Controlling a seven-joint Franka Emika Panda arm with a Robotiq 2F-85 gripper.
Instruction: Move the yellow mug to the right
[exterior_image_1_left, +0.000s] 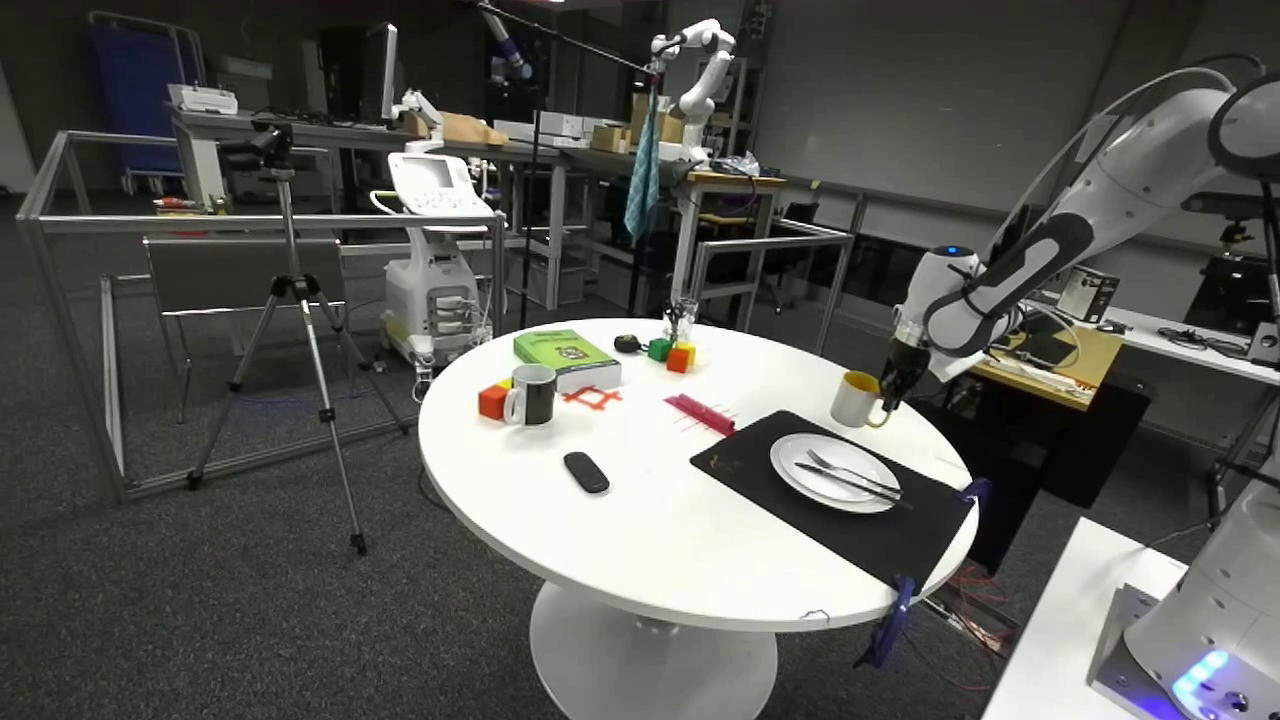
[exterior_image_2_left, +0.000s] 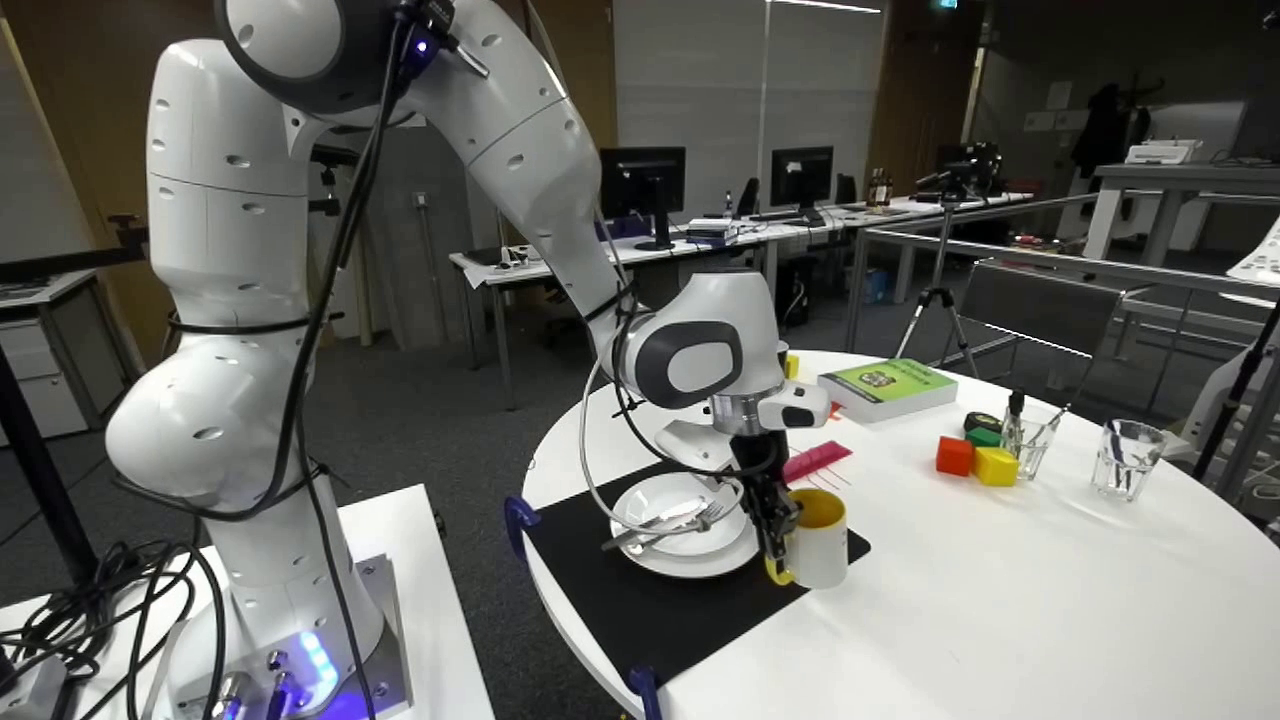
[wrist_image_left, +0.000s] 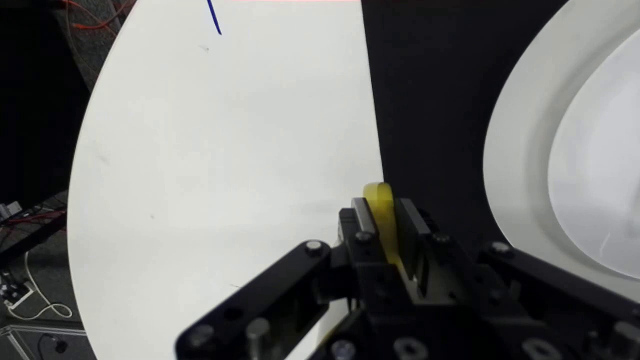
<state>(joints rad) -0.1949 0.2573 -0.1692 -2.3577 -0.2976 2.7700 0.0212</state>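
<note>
Yellow mug (exterior_image_2_left: 820, 553) held by hndl (wrist_image_left: 378, 191) in hand (wrist_image_left: 384, 207), grn bk (exterior_image_2_left: 888, 386) too blurry to read.

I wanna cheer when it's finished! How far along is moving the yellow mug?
Done: the gripper is at the yellow mug, its fingers on either side of the handle. In hand: they look closed on it in the wrist view. To do, probably: set it down, then open those fingers. The mug's lifted.
</note>
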